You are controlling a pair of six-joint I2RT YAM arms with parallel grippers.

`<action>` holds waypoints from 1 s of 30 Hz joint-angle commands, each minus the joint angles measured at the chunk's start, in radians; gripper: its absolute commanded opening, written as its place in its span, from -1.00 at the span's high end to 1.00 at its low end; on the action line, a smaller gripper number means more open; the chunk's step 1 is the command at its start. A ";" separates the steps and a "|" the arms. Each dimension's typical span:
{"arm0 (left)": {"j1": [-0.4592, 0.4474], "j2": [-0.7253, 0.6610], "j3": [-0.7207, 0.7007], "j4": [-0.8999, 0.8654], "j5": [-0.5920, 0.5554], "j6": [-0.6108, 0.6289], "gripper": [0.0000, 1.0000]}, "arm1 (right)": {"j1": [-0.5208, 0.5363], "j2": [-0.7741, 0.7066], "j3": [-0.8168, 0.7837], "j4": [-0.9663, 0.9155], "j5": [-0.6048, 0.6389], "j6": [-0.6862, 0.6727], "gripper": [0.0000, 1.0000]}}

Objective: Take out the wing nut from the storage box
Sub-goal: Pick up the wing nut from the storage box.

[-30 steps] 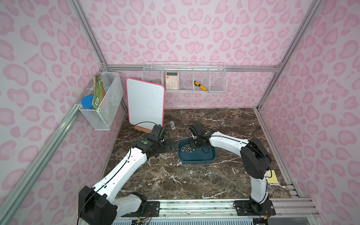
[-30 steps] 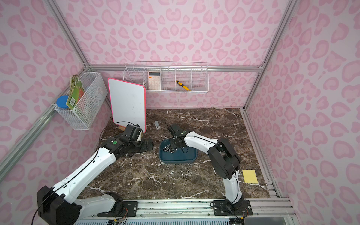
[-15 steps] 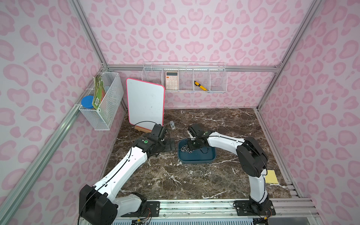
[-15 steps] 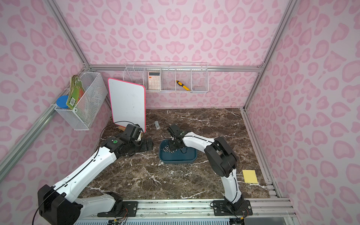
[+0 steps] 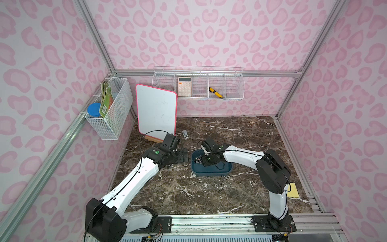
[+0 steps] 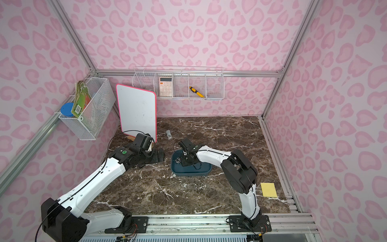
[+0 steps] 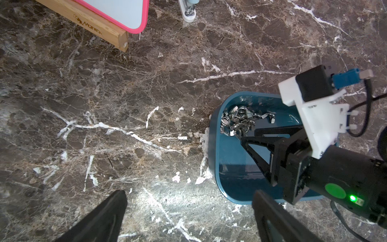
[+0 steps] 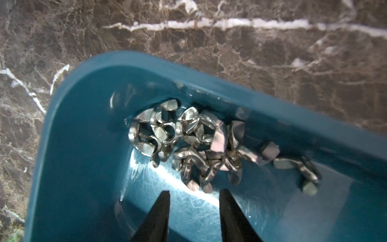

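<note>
One storage box [image 5: 211, 171] on table [image 5: 188, 197]; wing nuts [image 8: 188, 142] heaped in one corner, too tangled to count. Right tool [image 8: 194, 193] inside box, part open, empty, near heap. Left tool [image 7: 189, 194] wide open, beside box.

The brown marble tabletop [image 5: 240, 130] carries the teal storage box [image 5: 209, 172] near its middle. A whiteboard [image 5: 156, 113] on its wooden stand [image 5: 151, 138] is at back left, with a small stapler [image 5: 185, 134] beside it. A yellow pad [image 5: 293, 189] lies front right.
</note>
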 commanded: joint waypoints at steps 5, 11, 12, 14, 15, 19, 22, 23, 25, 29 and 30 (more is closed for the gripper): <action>0.000 -0.009 -0.004 -0.001 0.000 0.009 -0.98 | -0.012 0.005 0.001 0.014 0.019 0.011 0.28; 0.001 -0.013 -0.004 -0.006 -0.004 0.007 -0.99 | -0.014 0.032 0.026 0.012 0.029 0.002 0.36; 0.000 -0.014 -0.004 -0.007 -0.004 0.008 -0.98 | -0.016 0.038 0.034 0.011 0.028 0.001 0.38; 0.000 -0.016 -0.004 -0.008 -0.007 0.009 -0.98 | -0.018 0.047 0.042 0.007 0.027 0.000 0.42; 0.000 -0.017 -0.005 -0.011 -0.008 0.009 -0.98 | -0.018 0.054 0.047 0.004 0.027 -0.001 0.42; 0.001 -0.022 -0.007 -0.010 -0.012 0.010 -0.99 | -0.020 0.070 0.050 0.001 0.030 -0.003 0.43; 0.000 -0.022 -0.008 -0.010 -0.012 0.009 -0.98 | -0.025 0.082 0.052 -0.001 0.029 -0.003 0.46; 0.000 -0.022 -0.008 -0.010 -0.012 0.009 -0.99 | -0.027 0.083 0.054 0.000 0.027 -0.003 0.50; 0.001 -0.022 -0.009 -0.013 -0.012 0.009 -0.98 | -0.026 0.087 0.058 -0.002 0.022 -0.001 0.55; 0.000 -0.024 -0.010 -0.012 -0.015 0.009 -0.98 | -0.025 0.074 0.053 -0.003 0.020 0.005 0.79; 0.001 -0.023 -0.010 -0.012 -0.015 0.010 -0.98 | -0.025 0.066 0.051 -0.005 0.025 0.006 0.84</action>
